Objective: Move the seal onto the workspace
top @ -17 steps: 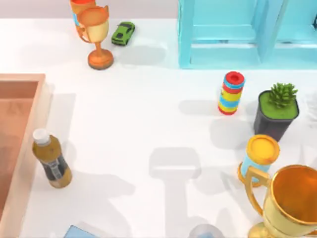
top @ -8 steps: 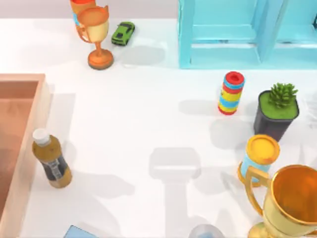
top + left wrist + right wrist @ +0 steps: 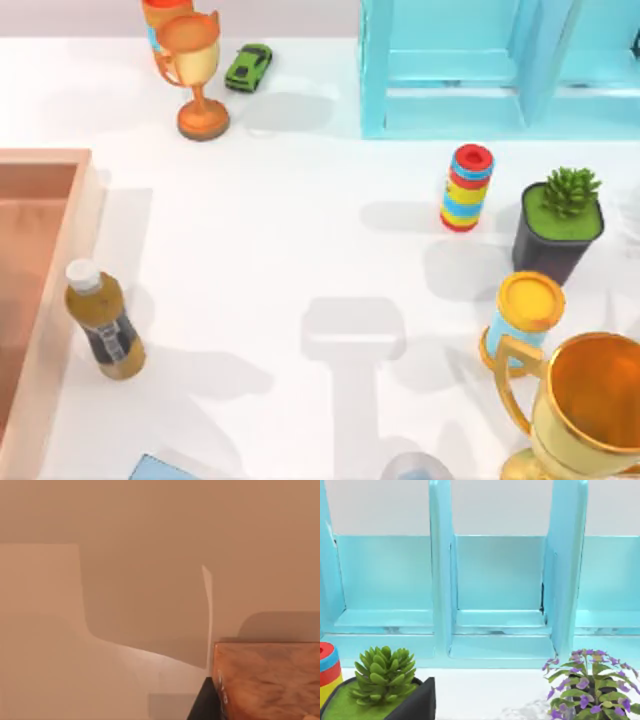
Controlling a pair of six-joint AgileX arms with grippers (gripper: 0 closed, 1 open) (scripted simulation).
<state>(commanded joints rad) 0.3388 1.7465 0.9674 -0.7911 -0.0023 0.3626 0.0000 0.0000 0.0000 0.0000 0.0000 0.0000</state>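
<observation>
1. We count one white bench, and this is the workspace.
2. There is one wooden tray at the bench's left side.
3. One amber bottle with a white cap stands on the bench, just beside the tray.
4. We count two trophies. The orange trophy is at the far left, and the gold trophy is at the near right.
5. We count two cans. The orange can is partly hidden behind the orange trophy. The can with the yellow lid stands just beside the gold trophy.
6. One green toy car is near the orange trophy.
7. One ring stack in red, blue and yellow stands upright, near the green plant in its black pot.
8. We count two plants, as our right wrist view also has a purple flower plant.
9. One blue rack stands at the back, and the right wrist view shows three open bays in it.
10. In our left wrist view we see one orange-tan block, which looks like the seal. It has a flat tan floor around it, not the white bench. One dark piece touches its side.
11. We cannot tell if our left gripper is apart or together, and the same goes for our right gripper.
</observation>
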